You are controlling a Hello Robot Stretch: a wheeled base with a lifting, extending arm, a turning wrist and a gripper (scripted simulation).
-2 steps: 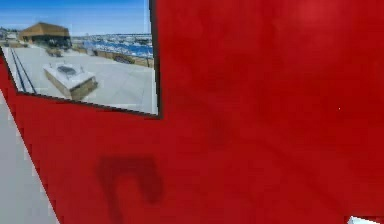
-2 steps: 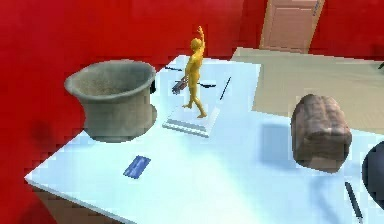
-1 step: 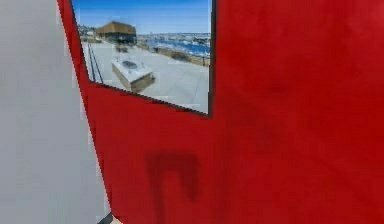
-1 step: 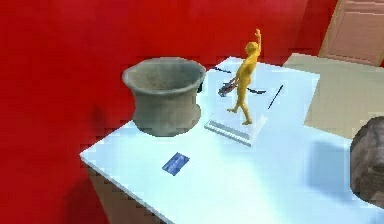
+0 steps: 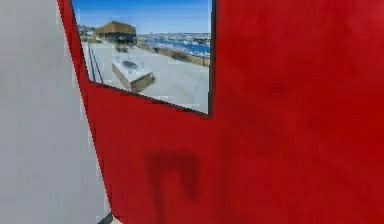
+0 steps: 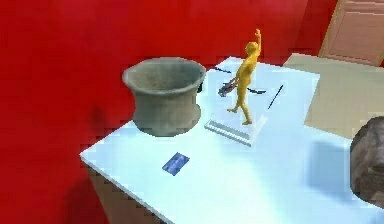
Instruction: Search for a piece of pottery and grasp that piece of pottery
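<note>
The search is looking finished: a grey pot (image 6: 165,95) with a wide flared rim is standing upright on a pale table (image 6: 250,180) in the arm side view, left of middle and near the red wall. The grasp itself is not yet begun, and I cannot tell the state of the fingers. Next, I judge, the base is needing a small shift to line the arm's reach up with the pot, and then the arm is needing to lift to rim height and extend. In the forward view a red wall (image 5: 290,150) with a harbour picture (image 5: 150,50) is looming close, so room ahead is probably short. A yellow figurine (image 6: 245,80) on a white base is standing just beside the pot and could get knocked. A blue card (image 6: 177,162) is lying in front of the pot. A small dark item (image 6: 228,88) by the figurine is too small to name, and a dark lump (image 6: 370,160) is being cut off by the right edge.
</note>
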